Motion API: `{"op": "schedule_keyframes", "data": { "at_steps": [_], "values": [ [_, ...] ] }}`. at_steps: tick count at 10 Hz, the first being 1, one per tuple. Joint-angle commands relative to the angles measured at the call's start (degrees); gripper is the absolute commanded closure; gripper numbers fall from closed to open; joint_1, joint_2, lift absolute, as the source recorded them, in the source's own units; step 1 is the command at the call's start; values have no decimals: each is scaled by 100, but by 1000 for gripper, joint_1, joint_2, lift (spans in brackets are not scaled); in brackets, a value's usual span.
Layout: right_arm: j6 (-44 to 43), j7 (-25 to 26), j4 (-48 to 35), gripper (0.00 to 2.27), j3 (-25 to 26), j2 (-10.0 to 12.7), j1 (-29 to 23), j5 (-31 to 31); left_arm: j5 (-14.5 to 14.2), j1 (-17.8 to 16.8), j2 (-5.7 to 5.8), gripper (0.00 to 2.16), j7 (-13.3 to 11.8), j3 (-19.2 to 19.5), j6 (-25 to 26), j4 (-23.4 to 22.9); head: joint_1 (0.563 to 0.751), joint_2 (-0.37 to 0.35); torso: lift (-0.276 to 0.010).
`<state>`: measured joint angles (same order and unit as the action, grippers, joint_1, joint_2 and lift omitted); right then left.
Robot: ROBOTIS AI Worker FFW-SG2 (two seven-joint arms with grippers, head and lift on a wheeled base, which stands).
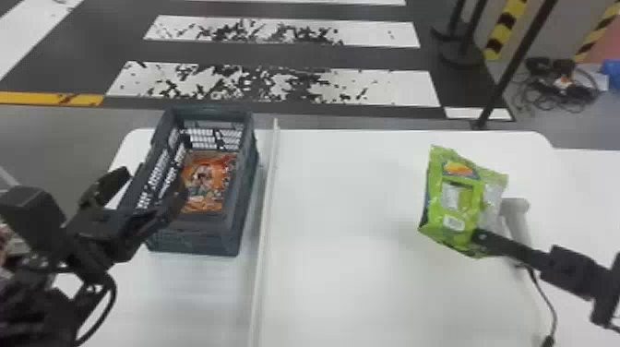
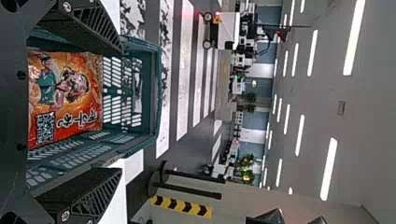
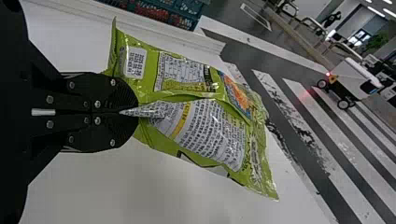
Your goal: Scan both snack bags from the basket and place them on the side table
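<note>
From where I stand, the left end effector (image 1: 156, 181) has its two fingers spread well apart above the near left part of the basket (image 1: 193, 237); whether either finger touches the basket I can't tell. The right end effector (image 1: 479, 237) has its fingers brought together and clamped on the green snack bag (image 1: 454, 203), gripping a fold of it near one end. The bag sticks out beyond those fingertips, tilted, with a pale printed panel on it.

Ahead of both end effectors spreads a dark floor (image 1: 277, 53) with broad, patchy white stripes. Under them is a white tabletop (image 1: 350, 240), and between them a narrow pale ridge (image 1: 265, 221) runs away from me, just beside the basket. Far beyond the left end effector stands a white wheeled cart (image 2: 229, 30), with potted plants (image 2: 247, 163) farther off and long ceiling lights (image 2: 329, 163) overhead. Past the right end effector, a tangle of cables (image 1: 553, 87) lies on the floor, and a thin black cord (image 1: 546, 295) hangs near its arm.

Counting up, there's one basket and two snack bags: the orange snack bag (image 1: 211, 180) inside the basket, just ahead and to the right of the left end effector, and the green one in the right end effector's grip.
</note>
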<state>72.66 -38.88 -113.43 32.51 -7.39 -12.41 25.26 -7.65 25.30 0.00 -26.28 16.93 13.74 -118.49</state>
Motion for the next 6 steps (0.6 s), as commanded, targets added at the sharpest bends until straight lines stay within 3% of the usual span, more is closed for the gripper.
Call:
{"op": "schedule_keyframes", "data": {
  "at_steps": [1, 6],
  "values": [
    [95, 56, -12, 2256, 493, 9, 274, 242, 0, 1, -15, 100, 0, -5, -7, -16, 695, -30, -75],
    [-661, 1339, 884, 2256, 1574, -26, 1065, 111, -35, -43, 9, 100, 9, -5, 11, -7, 695, -180, -75]
  ]
}}
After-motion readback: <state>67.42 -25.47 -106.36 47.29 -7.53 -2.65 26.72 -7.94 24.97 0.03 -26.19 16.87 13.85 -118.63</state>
